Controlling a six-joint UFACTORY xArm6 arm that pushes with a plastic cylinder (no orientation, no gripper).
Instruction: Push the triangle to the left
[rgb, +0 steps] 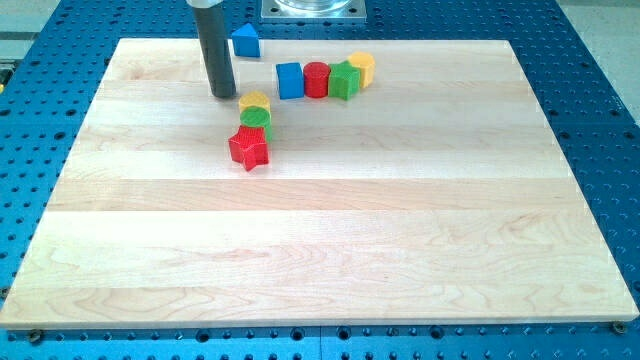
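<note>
The blue triangle block (245, 41) sits near the view's top edge of the wooden board (320, 240). My rod comes down from the view's top, and my tip (223, 95) rests on the board below and slightly left of the triangle, apart from it. A yellow block (255, 102), a green block (255, 120) and a red star block (249, 148) form a short column just right of and below my tip.
A row of blocks lies right of the triangle: a blue cube (290, 80), a red cylinder (316, 79), a green star block (344, 80) and a yellow block (362, 67). A blue perforated table (600, 120) surrounds the board.
</note>
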